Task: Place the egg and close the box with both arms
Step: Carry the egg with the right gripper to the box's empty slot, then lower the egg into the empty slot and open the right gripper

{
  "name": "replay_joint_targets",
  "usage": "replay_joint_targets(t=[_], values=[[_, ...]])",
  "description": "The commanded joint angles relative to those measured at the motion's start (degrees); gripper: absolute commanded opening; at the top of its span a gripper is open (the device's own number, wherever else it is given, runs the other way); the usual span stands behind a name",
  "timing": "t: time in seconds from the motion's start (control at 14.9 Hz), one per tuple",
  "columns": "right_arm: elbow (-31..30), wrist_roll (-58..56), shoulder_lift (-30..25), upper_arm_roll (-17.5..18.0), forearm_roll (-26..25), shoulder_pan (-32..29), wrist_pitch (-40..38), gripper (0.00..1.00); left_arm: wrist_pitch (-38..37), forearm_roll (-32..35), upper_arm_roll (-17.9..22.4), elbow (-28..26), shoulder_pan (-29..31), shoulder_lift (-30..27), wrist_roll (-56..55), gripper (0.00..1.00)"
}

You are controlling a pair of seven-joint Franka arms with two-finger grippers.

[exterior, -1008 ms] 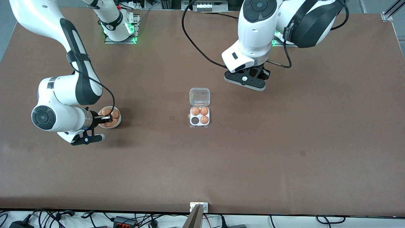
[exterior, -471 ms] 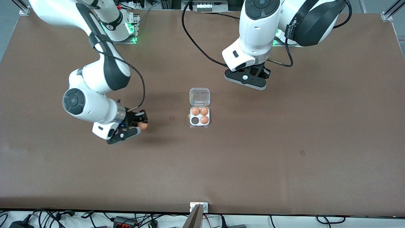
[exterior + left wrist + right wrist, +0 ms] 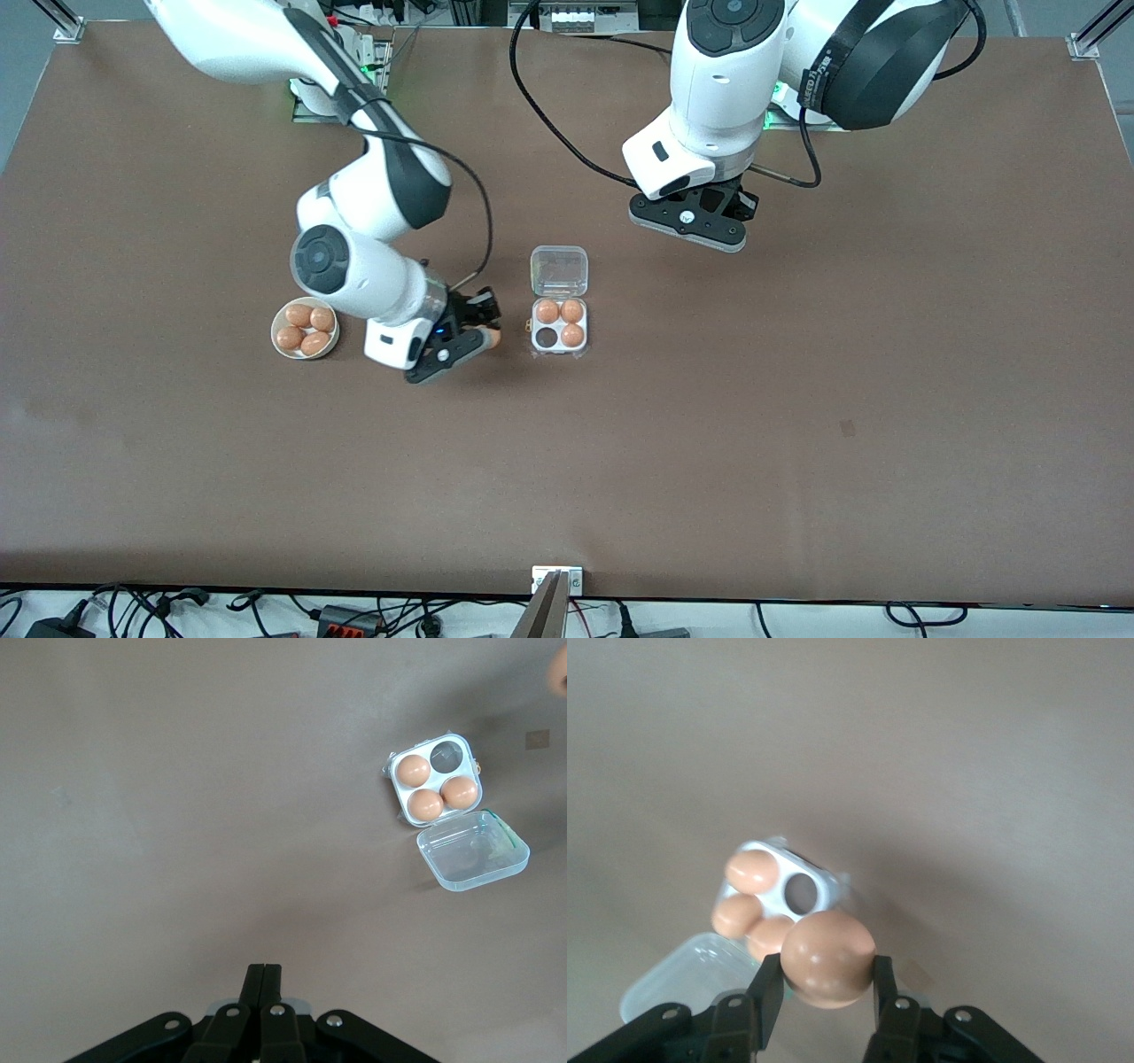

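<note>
We find the right gripper (image 3: 821, 979) clamped on the egg (image 3: 828, 958) above the counter (image 3: 797, 425), beside the box (image 3: 559, 326); left gripper (image 3: 264, 979) waits, fingers together. Risk: misalignment lands it on a filled cell, cracking shells

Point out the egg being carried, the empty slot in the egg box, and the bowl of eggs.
egg (image 3: 829, 958), right wrist view, middle of its shell.
empty slot (image 3: 546, 338), front view, its dark hole.
bowl (image 3: 275, 340), front view, its white rim.

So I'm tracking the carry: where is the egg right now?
The egg is clamped in the right gripper, in the air over bare table between the bowl and the box, close beside the box.
</note>
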Motion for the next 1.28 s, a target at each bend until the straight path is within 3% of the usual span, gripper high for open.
replay_joint_targets(t=[0.0, 0.4, 1.21], values=[[0.47, 1.33, 3.28, 0.18, 1.11, 2.10, 5.31, 0.06, -0.98, -0.72, -0.56, 0.45, 0.67, 0.00, 1.04, 0.02], [0.56, 2.57, 8.65, 0.10, 0.32, 6.50, 12.36, 0.06, -1.68, -0.72, -0.65, 0.53, 0.67, 0.00, 1.13, 0.02], [-1.20, 2.39, 9.00, 0.01, 0.32, 6.59, 11.57, 0.06, -1.77, -0.72, -0.65, 0.45, 0.67, 0.00, 1.22, 0.02]])
